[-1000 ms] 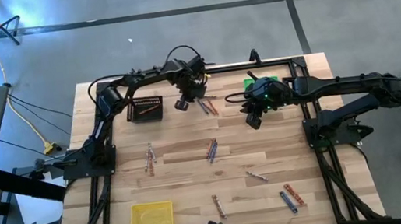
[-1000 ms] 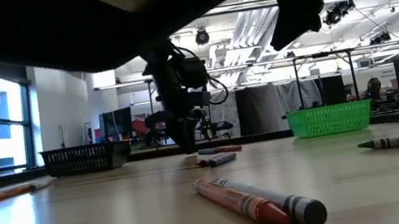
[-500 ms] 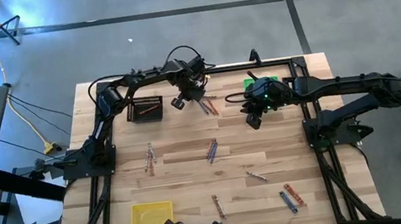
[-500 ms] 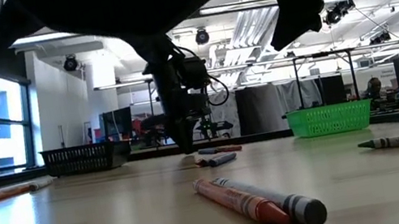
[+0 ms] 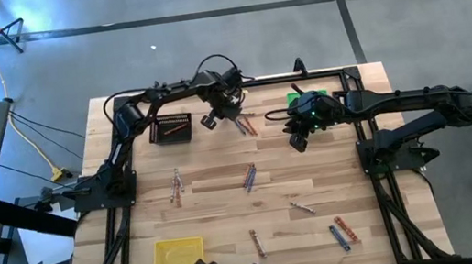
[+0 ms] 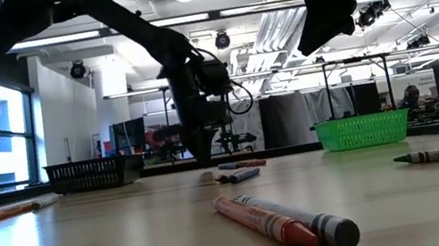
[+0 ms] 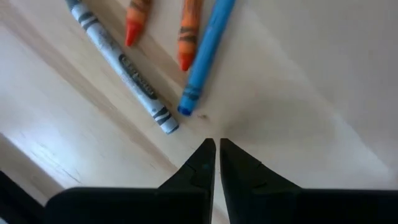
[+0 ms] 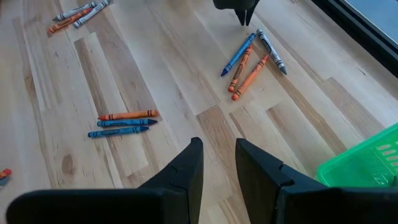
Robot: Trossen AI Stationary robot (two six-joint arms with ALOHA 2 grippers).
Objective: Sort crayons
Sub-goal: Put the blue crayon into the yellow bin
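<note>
Left gripper (image 7: 216, 152) pinched shut on nothing, just beside the blue crayon (image 7: 207, 53) tip, grey crayon (image 7: 121, 62) next to that, right gripper (image 8: 218, 163) parted, empty, near the green basket (image 8: 367, 163)

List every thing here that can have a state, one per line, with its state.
Left hand: shut, empty, just above the table beside four crayons.
Right hand: open, empty, raised above the table.
Four crayons: lying loose, unsorted.
Black tray: holds an orange crayon.
Green basket: contents cannot be seen.
Yellow tray: looks empty.
</note>
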